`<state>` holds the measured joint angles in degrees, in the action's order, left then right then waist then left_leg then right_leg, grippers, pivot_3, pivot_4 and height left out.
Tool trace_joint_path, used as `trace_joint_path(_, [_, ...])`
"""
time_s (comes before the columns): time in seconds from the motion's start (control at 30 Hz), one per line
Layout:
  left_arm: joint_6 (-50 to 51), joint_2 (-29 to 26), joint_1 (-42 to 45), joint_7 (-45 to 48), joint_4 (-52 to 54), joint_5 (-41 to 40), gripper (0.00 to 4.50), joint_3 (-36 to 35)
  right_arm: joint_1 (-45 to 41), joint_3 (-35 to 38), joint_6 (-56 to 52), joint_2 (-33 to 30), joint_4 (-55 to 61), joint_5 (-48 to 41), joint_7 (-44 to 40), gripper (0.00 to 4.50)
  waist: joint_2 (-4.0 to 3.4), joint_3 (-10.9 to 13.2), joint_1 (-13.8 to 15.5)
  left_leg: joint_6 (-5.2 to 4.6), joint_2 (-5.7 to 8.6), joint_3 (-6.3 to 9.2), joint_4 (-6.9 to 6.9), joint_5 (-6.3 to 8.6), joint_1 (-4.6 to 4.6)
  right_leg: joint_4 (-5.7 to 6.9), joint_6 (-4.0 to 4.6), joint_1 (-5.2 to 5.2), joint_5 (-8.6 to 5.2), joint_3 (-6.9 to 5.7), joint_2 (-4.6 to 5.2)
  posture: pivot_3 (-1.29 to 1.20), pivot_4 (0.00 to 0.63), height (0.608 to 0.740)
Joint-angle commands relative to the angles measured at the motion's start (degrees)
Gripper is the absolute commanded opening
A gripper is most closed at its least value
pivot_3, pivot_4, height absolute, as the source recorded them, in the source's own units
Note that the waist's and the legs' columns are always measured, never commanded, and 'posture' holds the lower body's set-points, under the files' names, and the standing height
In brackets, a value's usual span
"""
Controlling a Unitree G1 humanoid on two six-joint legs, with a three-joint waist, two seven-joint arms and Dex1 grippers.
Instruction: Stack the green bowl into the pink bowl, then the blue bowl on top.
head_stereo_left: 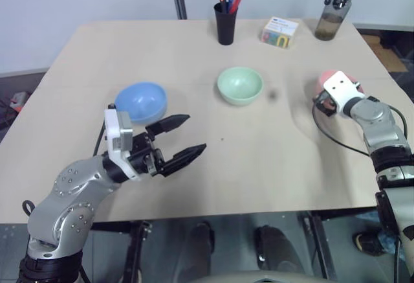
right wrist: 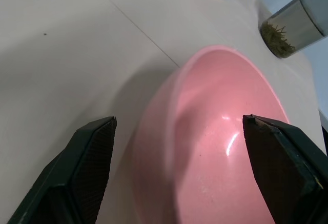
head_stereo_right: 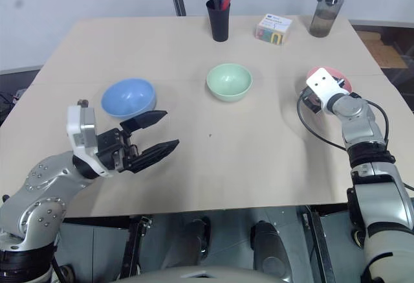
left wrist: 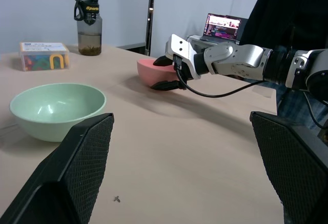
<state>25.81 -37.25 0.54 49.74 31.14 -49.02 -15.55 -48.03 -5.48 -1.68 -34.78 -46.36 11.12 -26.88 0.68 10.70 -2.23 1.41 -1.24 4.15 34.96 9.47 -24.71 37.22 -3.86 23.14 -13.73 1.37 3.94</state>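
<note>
On the table [head_stereo_left: 194, 166]: we log three bowls, all upright and well apart, none stacked yet.
Green bowl [head_stereo_left: 240, 85]: mid-table, empty, standing alone between the other two.
Blue bowl [head_stereo_left: 141, 100]: toward the robot's left side of the table, sitting flat, just beyond the left gripper.
Pink bowl [right wrist: 220, 142]: toward the robot's right edge, partly hidden behind the right gripper in the head views; we see it tilted in the right wrist view, its inside facing the camera.
Left gripper [head_stereo_left: 181, 139]: we note it hovering above the table near the blue bowl, fingers spread wide, holding nothing.
Right gripper [left wrist: 166, 73]: at the pink bowl; fingers parted wide, one on each side of the rim. From the left wrist view the black fingers bracket the bowl's near side; we cannot tell whether they touch it.
Back of table: black pen cup [head_stereo_left: 226, 22] with markers, small coloured box [head_stereo_left: 279, 32], dark water bottle [head_stereo_left: 335, 11].
Background, left wrist view: open laptop [left wrist: 222, 26] behind the right arm.
</note>
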Motion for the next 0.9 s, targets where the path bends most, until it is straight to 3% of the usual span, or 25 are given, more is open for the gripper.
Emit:
trace_joint_path(0.03, [-0.66, -0.42, -0.22, -0.25, 2.78, -0.5, 4.5, -0.73, -1.74, 0.14, 1.43, 0.07, -0.45, -0.1, -0.64, 3.42, 0.0, 0.0, -0.11, 0.0, 0.0, 0.0, 0.0, 0.0, 0.0, 0.01, -0.01, 0.0, 0.0, 0.01, 0.0, 0.0, 0.15, 0.74])
trace_joint_path(0.3, [-0.82, -0.33, -0.44, -0.55, 2.99, -0.51, 4.5, -0.84, -1.88, 0.41, 1.15, 0.36, 0.1, -0.7, -2.2, 0.17, -0.01, 0.0, -0.14, 0.0, 0.0, 0.0, 0.05, 0.0, 0.05, 0.17, 0.01, 0.01, -0.01, 0.03, -0.01, 0.0, 0.15, 0.74])
trace_joint_path(0.47, [-1.1, -0.26, -0.81, -0.61, 2.57, -0.05, 4.5, -0.71, 2.56, 1.02, -2.69, 0.15, 11.1, -5.4, -11.32, 0.07, -0.02, 0.01, -0.12, 0.0, 0.0, 0.0, 0.08, 0.0, 0.06, 0.25, 0.01, 0.02, -0.01, 0.05, -0.03, 0.0, 0.15, 0.74])
trace_joint_path(0.63, [-1.48, -0.81, -3.91, 0.49, 2.15, 0.08, 4.5, -2.46, 16.01, -0.45, -17.19, -1.92, 42.46, -17.78, -26.26, 0.07, -0.03, 0.01, 0.05, -0.01, -0.01, 0.1, 0.07, 0.01, 0.05, 0.35, -0.09, 0.03, 0.02, 0.0, -0.04, 0.0, 0.15, 0.74])
trace_joint_path(0.77, [-2.1, -1.5, -8.11, 2.3, 2.44, 0.14, 4.5, -4.44, 22.55, -6.35, -27.96, -0.8, 61.49, -20.19, -27.03, 0.07, -0.06, 0.03, -0.13, -0.01, -0.03, 0.11, 0.07, 0.01, 0.08, 0.41, 0.07, 0.05, -0.1, -0.01, -0.04, 0.0, 0.15, 0.74])
trace_joint_path(0.9, [-2.31, -2.26, -9.42, 3.22, 1.93, 0.04, 4.5, -5.63, 23.7, -13.37, -33.18, 1.57, 67.06, -17.56, -24.79, 0.07, -0.05, 0.02, -0.07, 0.01, -0.12, 0.12, 0.2, 0.0, 0.15, 0.52, -0.07, 0.08, -0.23, -0.01, -0.14, 0.0, 0.15, 0.74])
